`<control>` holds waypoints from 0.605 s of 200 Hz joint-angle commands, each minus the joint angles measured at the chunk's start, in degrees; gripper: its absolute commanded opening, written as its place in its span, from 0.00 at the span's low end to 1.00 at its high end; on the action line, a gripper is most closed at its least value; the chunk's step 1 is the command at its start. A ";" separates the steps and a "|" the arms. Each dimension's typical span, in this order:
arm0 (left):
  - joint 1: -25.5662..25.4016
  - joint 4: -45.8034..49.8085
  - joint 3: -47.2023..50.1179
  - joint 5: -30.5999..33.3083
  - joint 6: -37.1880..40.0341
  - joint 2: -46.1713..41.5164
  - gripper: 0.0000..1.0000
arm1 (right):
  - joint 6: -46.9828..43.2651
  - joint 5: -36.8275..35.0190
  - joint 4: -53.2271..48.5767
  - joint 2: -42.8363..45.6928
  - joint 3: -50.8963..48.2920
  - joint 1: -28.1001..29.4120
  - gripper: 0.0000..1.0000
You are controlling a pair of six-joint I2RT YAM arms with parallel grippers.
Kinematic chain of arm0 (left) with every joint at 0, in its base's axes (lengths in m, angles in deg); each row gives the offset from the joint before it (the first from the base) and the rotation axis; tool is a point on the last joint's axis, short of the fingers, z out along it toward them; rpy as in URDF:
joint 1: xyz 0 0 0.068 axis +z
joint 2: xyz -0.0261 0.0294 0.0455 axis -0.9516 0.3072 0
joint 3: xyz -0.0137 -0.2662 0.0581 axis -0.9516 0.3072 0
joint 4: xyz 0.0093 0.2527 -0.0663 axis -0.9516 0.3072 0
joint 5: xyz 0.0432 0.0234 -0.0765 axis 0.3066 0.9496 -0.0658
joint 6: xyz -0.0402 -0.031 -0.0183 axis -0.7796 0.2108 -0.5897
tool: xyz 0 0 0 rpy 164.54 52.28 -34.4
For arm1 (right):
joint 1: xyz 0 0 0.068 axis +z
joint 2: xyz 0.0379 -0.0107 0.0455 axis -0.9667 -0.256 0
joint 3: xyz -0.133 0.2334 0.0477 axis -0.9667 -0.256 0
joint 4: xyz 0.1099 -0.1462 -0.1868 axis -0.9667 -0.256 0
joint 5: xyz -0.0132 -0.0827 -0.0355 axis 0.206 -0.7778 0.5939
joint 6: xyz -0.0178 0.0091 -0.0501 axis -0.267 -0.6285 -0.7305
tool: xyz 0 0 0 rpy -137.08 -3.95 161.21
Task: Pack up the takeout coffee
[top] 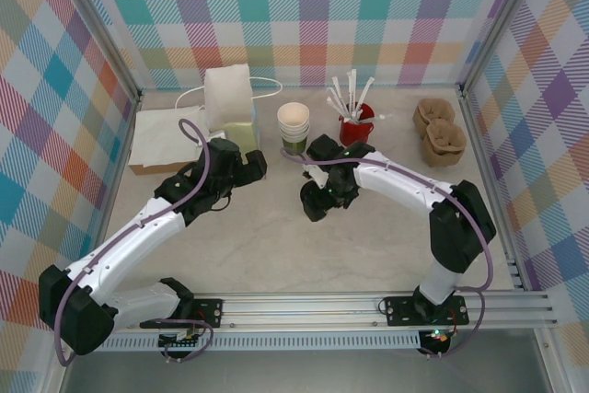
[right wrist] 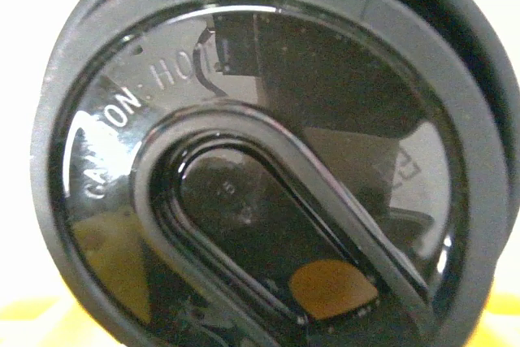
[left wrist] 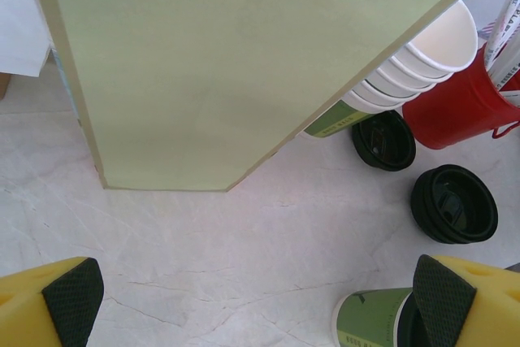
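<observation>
The takeout coffee (left wrist: pixel 370 318), a pale green paper cup, stands upright at the lower right of the left wrist view. Its black lid (right wrist: pixel 260 160), marked "CAUTION: HOT", sits right against the right wrist camera. My right gripper (top: pixel 316 198) hangs mid-table over the cup, apparently shut on it; the lid hides the fingers. My left gripper (top: pixel 248 165) (left wrist: pixel 258 294) is open over bare table, its fingers (left wrist: pixel 73 290) wide apart, just in front of a pale green paper bag (top: pixel 241 135) (left wrist: pixel 244 62).
A stack of white cups (top: pixel 294 124) (left wrist: pixel 422 58) stands beside the red cup of sticks (top: pixel 354 126) (left wrist: pixel 455 111). Two loose black lids (left wrist: pixel 383 140) (left wrist: pixel 453 203) lie near them. Brown pulp trays (top: pixel 440 131) sit at back right, a white bag (top: pixel 227 94) and napkins (top: pixel 161 140) at back left.
</observation>
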 commanded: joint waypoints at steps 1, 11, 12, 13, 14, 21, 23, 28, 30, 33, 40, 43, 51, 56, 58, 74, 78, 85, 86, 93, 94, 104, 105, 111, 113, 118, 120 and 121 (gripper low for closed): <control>0.82 0.93 0.63 1.20 -0.28 -1.17 1.00 | 0.56 -0.16 0.80 -0.89 1.36 0.33 0.81; 0.82 0.99 0.65 1.22 -0.23 -1.13 1.00 | 0.57 -0.04 0.81 -0.88 1.51 0.33 0.81; 0.82 0.95 0.61 1.21 -0.26 -1.12 1.00 | 0.55 -0.03 0.81 -0.85 1.52 0.33 0.81; 0.82 0.97 0.59 1.20 -0.27 -1.12 1.00 | 0.59 -0.03 0.81 -0.83 1.53 0.33 0.82; 0.82 1.02 0.58 1.20 -0.23 -1.12 1.00 | 0.56 -0.03 0.81 -0.87 1.53 0.33 0.82; 0.82 0.95 0.66 1.19 -0.26 -1.16 1.00 | 0.63 -0.03 0.81 -0.71 1.53 0.33 0.82; 0.82 0.91 0.66 1.17 -0.23 -1.13 1.00 | 0.56 -0.03 0.81 -0.66 1.47 0.33 0.82; 0.82 0.90 0.66 1.11 -0.25 -1.13 1.00 | 0.54 -0.05 0.76 -0.63 1.52 0.30 0.84; 0.82 0.92 0.66 1.11 -0.28 -1.12 1.00 | 0.54 -0.10 0.64 -0.64 1.53 0.32 0.84; 0.87 0.90 0.66 1.11 -0.27 -1.14 1.00 | 0.49 -0.11 0.51 -0.67 1.58 0.32 0.85; 0.94 0.82 0.61 1.08 -0.22 -1.04 1.00 | 0.45 -0.20 0.40 -0.64 1.70 0.33 0.88; 0.91 0.86 0.60 1.05 -0.21 -1.12 1.00 | 0.38 -0.20 0.24 -0.69 1.78 0.33 0.90; 0.91 0.85 0.66 0.98 -0.19 -1.12 1.00 | 0.39 -0.36 0.20 -0.74 2.03 0.33 0.93; 0.91 0.83 0.57 0.99 -0.15 -1.12 1.00 | 0.34 -0.44 0.19 -0.79 2.21 0.33 0.95; 0.91 0.82 0.52 0.94 -0.19 -1.12 1.00 | 0.31 -0.44 0.19 -0.74 2.27 0.33 0.96; 0.98 0.82 0.53 0.96 -0.15 -1.20 1.00 | -0.02 -0.86 0.51 -0.98 2.91 0.33 1.00; 1.01 0.83 0.63 1.00 -0.19 -1.25 1.00 | -0.13 -0.97 0.54 -1.09 3.14 0.34 1.00; 0.99 0.81 0.63 1.01 -0.20 -1.29 1.00 | -0.41 -1.23 0.54 -1.44 3.49 0.33 1.00; 1.00 0.86 0.64 1.01 -0.15 -1.34 1.00 | -0.47 -1.24 0.54 -1.52 3.57 0.33 1.00; 1.00 0.84 0.61 1.02 -0.20 -1.46 1.00 | -0.71 -1.48 0.47 -2.04 4.09 0.33 1.00; 1.00 0.87 0.63 0.97 -0.15 -1.46 1.00 | -0.75 -1.50 0.47 -2.09 4.17 0.33 1.00; 1.00 0.95 0.65 1.11 -0.15 -1.64 1.00 | -1.12 -1.53 0.34 -2.80 4.97 0.28 1.00; 1.00 0.97 0.65 1.11 -0.17 -1.69 1.00 | -1.17 -1.52 0.27 -2.91 5.01 0.30 1.00; 1.00 1.06 0.64 1.12 -0.17 -1.84 1.00 | -1.33 -1.48 0.37 -3.35 5.47 0.32 1.00; 1.00 1.07 0.61 1.13 -0.19 -1.83 1.00 | -1.40 -1.45 0.32 -3.47 5.59 0.33 1.00; 1.02 1.10 0.58 1.21 -0.18 -1.91 1.00 | -1.55 -1.39 0.46 -3.87 5.94 0.31 1.00; 1.05 1.08 0.64 1.20 -0.19 -1.95 1.00 | -1.61 -1.36 0.55 -4.04 6.11 0.32 1.00; 1.07 1.12 0.60 1.24 -0.15 -1.97 1.00 | -1.63 -1.35 0.50 -4.10 6.15 0.32 1.00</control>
